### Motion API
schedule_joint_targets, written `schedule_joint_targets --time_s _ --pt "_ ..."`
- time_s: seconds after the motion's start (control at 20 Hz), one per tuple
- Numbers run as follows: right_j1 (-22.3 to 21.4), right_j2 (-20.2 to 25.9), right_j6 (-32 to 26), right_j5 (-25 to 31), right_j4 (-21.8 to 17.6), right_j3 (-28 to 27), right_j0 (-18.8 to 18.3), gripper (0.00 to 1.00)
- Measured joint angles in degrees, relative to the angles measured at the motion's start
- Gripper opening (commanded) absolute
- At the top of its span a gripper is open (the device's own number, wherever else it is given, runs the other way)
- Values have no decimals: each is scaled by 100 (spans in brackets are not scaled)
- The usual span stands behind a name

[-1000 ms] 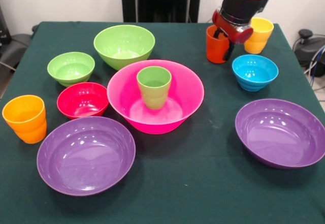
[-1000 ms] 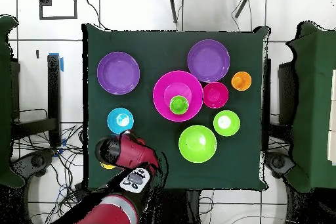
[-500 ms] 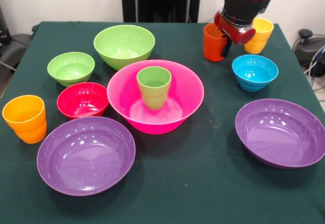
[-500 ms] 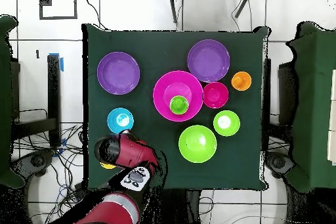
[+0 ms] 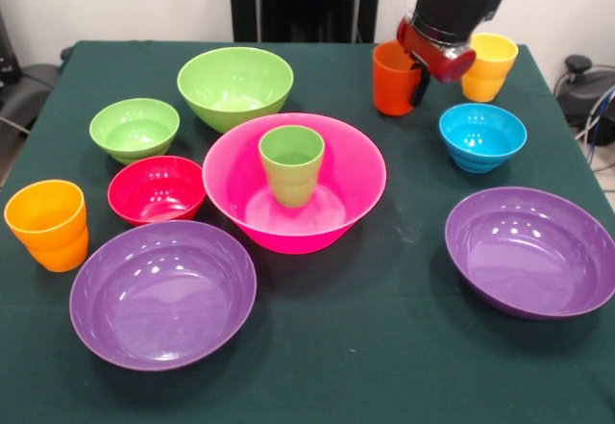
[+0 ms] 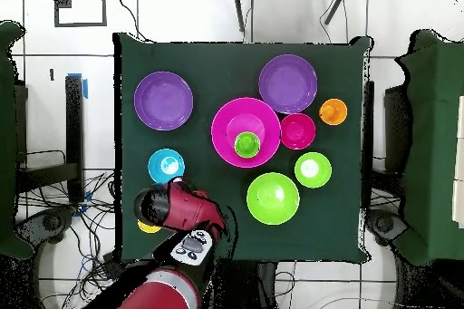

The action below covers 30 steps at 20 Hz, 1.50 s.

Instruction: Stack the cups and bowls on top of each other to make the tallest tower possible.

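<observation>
As the red-orange cup (image 5: 395, 79) still stands at the table's (image 5: 384, 347) far right, my jaws (image 5: 419, 76) clamp down on its rim, bound for the green cup (image 5: 291, 163) in the pink bowl (image 5: 360, 179).

Even, bright indoor light falls from above. In the front view, soft white glare spots sit on the inner walls of the two purple bowls (image 5: 162, 292) (image 5: 531, 250) and on the hot-pink bowl (image 5: 294, 180), and each vessel throws only a faint, short shadow onto the dark green surface (image 5: 384, 347). The cloth itself is matte and shows no shine. Focus is sharp across the front view, with no motion blur on the red arm (image 5: 459, 1). In the overhead view, the white floor (image 6: 181, 15) looks washed out and the bowls appear flat, with little shading.
</observation>
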Motion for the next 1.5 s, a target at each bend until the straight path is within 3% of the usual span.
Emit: schedule_joint_targets --time_s 0.4,0.7,1.2,1.5 --pt "-271 -122 0 486 -482 -547 -410 0" --pt "-379 -284 0 896 -671 -1063 -507 0" --pt "-487 -302 0 1553 -730 -1756 -536 0" --pt "-530 -302 0 2273 -734 -2298 -536 0"
